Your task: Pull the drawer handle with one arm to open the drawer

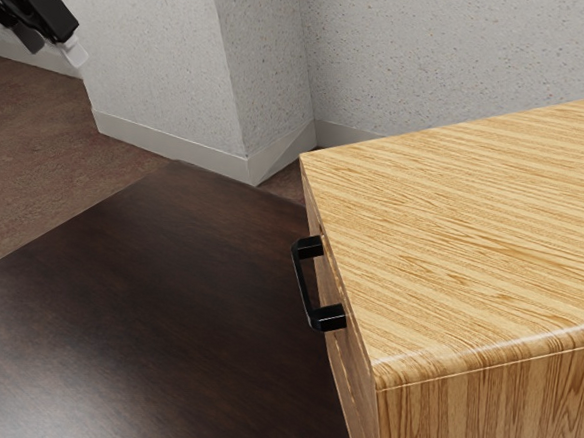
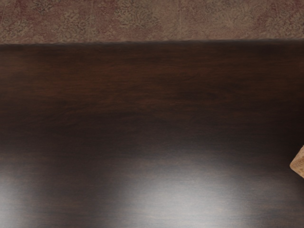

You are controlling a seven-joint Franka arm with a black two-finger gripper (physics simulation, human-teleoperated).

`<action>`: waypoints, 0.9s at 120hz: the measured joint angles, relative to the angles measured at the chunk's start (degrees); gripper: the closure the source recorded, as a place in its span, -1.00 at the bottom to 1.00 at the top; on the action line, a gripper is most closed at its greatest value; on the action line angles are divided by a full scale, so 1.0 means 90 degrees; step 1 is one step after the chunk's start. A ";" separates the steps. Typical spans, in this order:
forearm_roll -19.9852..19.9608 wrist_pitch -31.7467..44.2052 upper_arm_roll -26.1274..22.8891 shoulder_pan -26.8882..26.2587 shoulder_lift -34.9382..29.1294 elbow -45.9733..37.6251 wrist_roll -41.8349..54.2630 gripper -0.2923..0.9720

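The claw (image 1: pixel 52 34) hangs at 10 o'clock in the exterior view, high over the floor (image 1: pixel 36 151) and well apart from the cabinet (image 1: pixel 471 242). I judge this as a start pose with the reach not yet begun. It is cut off by the frame edge, so I cannot tell whether it is wide or narrow. The handle (image 1: pixel 313 281), a black level bar, stands off the drawer (image 1: pixel 350 389) front on two short posts near the cabinet's upper edge. The gap behind the bar is likely there so a claw can close around it and pull straight out over the worktop (image 1: pixel 165 310), toward 8 o'clock. The front faces that bare dark stretch, which gives the drawer room to slide. That front is seen almost edge-on, so its seams, and whether it sits fully shut, are hard to make out, though the handle lies close to the cabinet. In the wrist view the hand looks down on the worktop (image 2: pixel 152 133), with floor (image 2: pixel 142 19) beyond its far edge and one cabinet corner (image 2: pixel 298 164) just entering.
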 joint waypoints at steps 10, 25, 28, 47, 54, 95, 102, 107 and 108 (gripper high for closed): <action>-0.0099 -0.0045 -0.0164 0.0042 0.0047 0.0061 0.0010 -0.50; 0.0151 -0.0149 -0.1106 -0.0048 -0.0030 0.0072 0.0239 -0.50; 0.0245 -0.0143 -0.1379 -0.0062 -0.0026 0.0075 0.0523 -0.50; 0.0499 0.0561 -0.2104 -0.0419 -0.0670 -0.1979 0.2466 -0.50; 0.0537 0.1132 -0.2253 -0.0454 -0.1103 -0.2999 0.3120 -0.50; 0.0516 0.2681 -0.2279 -0.0693 -0.1919 -0.4634 0.6120 -0.50; 0.0475 0.2684 -0.2517 -0.0744 -0.2219 -0.4958 0.6552 -0.50; 0.0455 0.2659 -0.2802 -0.0750 -0.2377 -0.5133 0.6835 -0.50; 0.0452 0.2650 -0.2851 -0.0752 -0.2398 -0.5155 0.6890 -0.50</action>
